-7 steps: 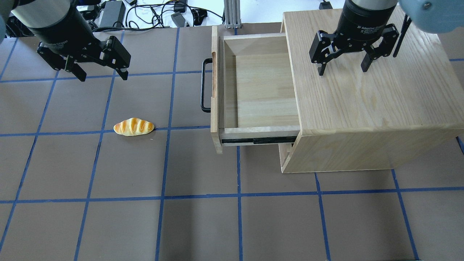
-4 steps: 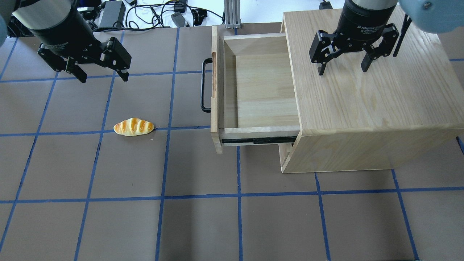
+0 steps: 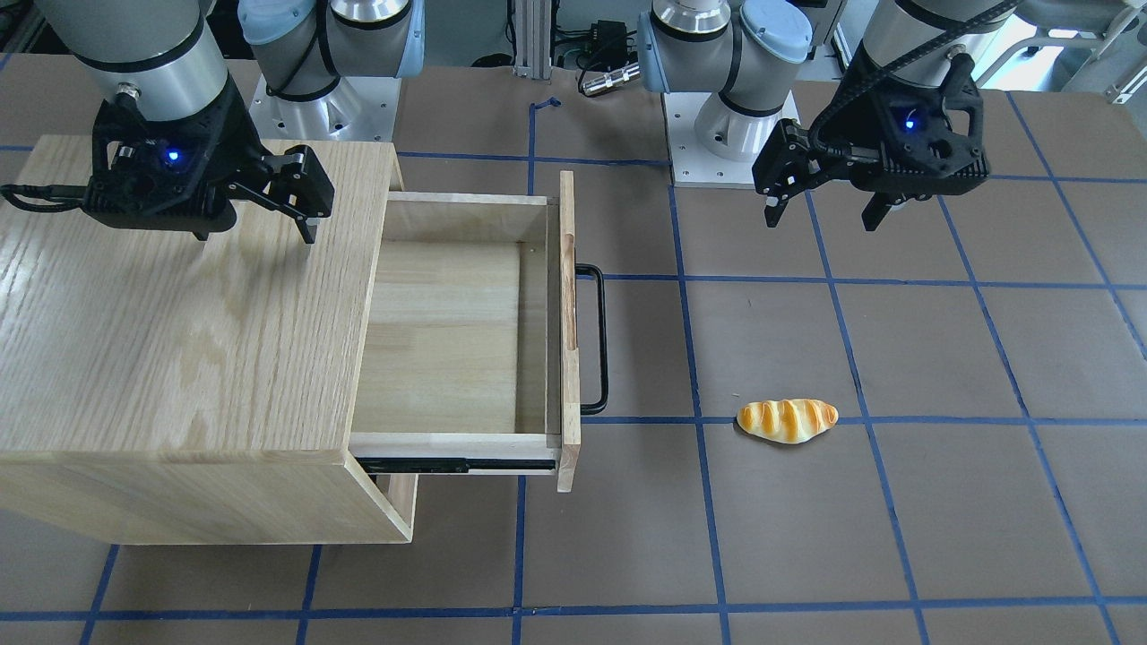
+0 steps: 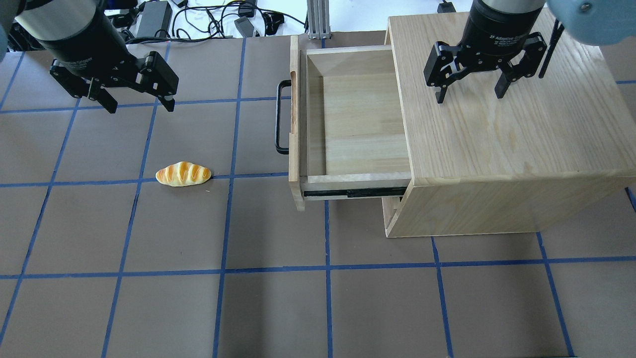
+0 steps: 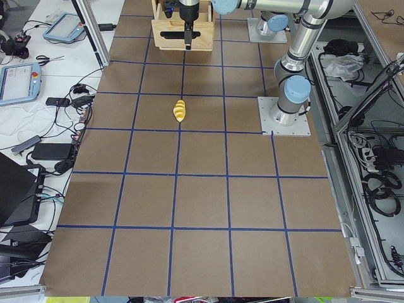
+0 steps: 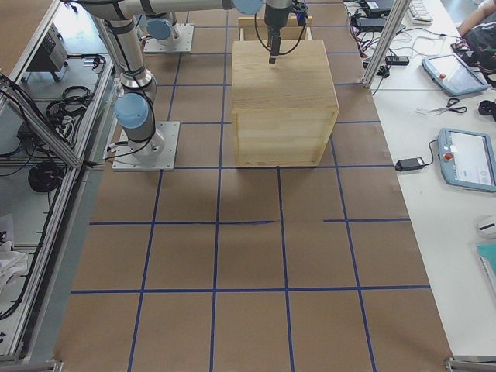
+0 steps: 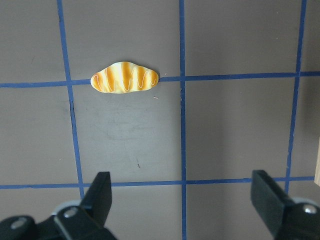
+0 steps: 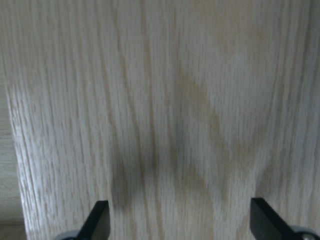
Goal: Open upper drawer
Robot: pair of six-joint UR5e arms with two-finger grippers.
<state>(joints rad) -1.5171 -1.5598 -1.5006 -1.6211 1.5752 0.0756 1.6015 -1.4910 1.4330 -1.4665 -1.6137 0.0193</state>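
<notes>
**Upper drawer looks basically open: notes on how it handles**

The surface (image 4: 278, 308) is brown with blue tape lines, and the cabinet (image 4: 507, 139) sits on the robot's right half. The drawer (image 4: 362, 129) is pulled well out of the cabinet toward the robot's left. It's empty, and I can see the black slide rail (image 4: 355, 192) on its side, so I'd call the task nearly or fully done.

The right end effector (image 4: 470, 96) hangs over the cabinet top, spread wide and gripping nothing. The left end effector (image 4: 140, 106) hangs over bare surface, also spread wide and empty. It's well apart from the handle (image 4: 279, 117).

My guess is the drawer is a stiff, fairly light wooden box that only wants to travel straight along its rails. If it needs more pulling, grab the middle of the black bar. An off-centre pull could rack it, and the smooth metal may be a bit slippery. A hard tug might also drag the cabinet.

A little bread roll (image 4: 183, 174) lies near the left end effector, out of the way.
</notes>
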